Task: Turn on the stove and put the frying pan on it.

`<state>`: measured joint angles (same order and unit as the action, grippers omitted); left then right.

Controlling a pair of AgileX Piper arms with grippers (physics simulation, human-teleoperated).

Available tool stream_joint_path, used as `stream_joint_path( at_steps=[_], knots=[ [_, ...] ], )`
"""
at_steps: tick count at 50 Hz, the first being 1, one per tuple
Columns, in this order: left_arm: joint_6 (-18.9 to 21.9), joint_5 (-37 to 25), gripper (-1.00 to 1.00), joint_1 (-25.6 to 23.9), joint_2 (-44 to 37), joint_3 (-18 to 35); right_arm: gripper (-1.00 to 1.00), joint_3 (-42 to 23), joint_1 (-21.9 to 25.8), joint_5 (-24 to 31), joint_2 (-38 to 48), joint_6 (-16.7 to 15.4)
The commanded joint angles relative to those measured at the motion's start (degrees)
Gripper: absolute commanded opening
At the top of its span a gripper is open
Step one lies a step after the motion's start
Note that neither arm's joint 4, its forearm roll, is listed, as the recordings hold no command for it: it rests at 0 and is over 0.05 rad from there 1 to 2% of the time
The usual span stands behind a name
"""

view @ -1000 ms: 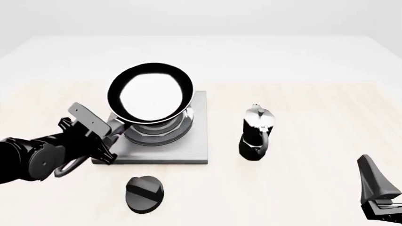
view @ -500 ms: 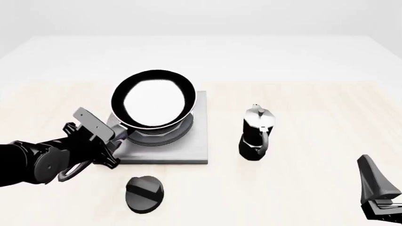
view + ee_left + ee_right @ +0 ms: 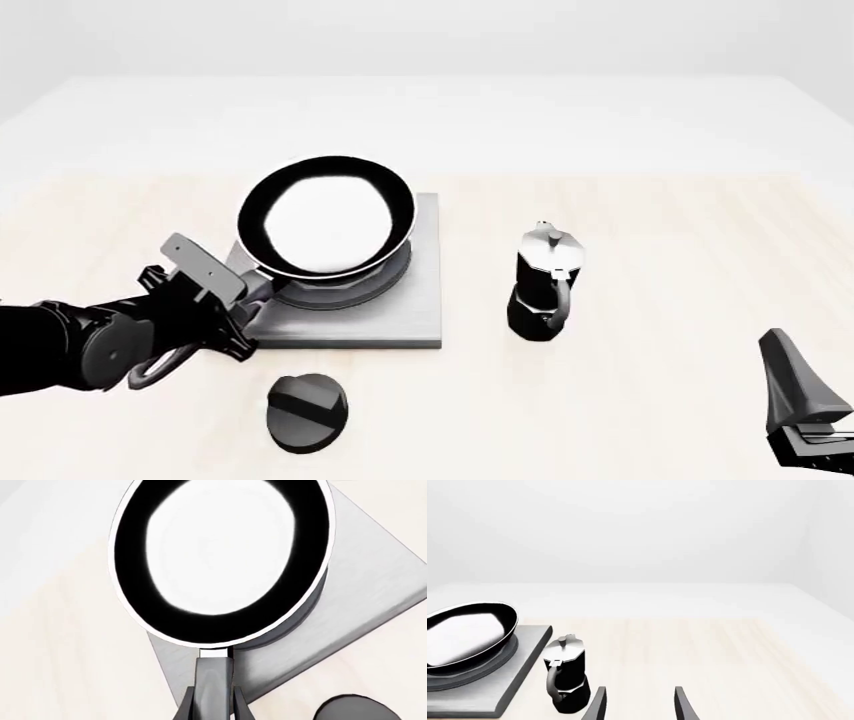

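over at ten o'clock from the tabletop's [image 3: 641, 220] middle, the frying pan [image 3: 326, 216] sits above the stove [image 3: 400, 320], its body over the burner rings and looking slightly tilted; i can't tell whether its base is resting on them. the left gripper [image 3: 238, 293] has its fingers [image 3: 189, 709] clenched on the pan's handle [image 3: 213, 677], low at the seven o'clock side of the plate. the round black knob [image 3: 307, 411] lies apart on the tabletop at six o'clock from the stove, untouched by either arm. the moka pot [image 3: 545, 285] stands at three o'clock from the plate, near its edge. the right gripper [image 3: 639, 704] hangs well off at the four o'clock corner, fingers spread and grasping nothing.

my worry: if the handle is let go while the pan is tilted, it may rock or slide off the rings toward the handle side. a wide swing of the left arm toward the knob could also clip the handle and drag the pan.
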<state>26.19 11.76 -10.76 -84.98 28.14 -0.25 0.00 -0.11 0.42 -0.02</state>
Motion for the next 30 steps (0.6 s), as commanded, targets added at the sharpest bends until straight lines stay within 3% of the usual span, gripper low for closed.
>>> stream_joint_path(
  at_steps=[1,21,22,30],
  knots=[
    [0.2,0.5,-1.0,-0.1,-0.5,1.3,1.0,0.0,0.0,0.0,0.0,0.0],
    [0.4,2.8,-1.0,-0.3,-2.9,0.5,1.0,0.0,0.0,0.0,0.0,0.0],
    [0.2,0.8,1.0,-0.5,-1.6,1.1,1.0,0.0,0.0,0.0,0.0,0.0],
    [0.5,1.9,1.0,-0.8,-1.3,0.1,1.0,0.0,0.0,0.0,0.0,0.0]
  ],
)
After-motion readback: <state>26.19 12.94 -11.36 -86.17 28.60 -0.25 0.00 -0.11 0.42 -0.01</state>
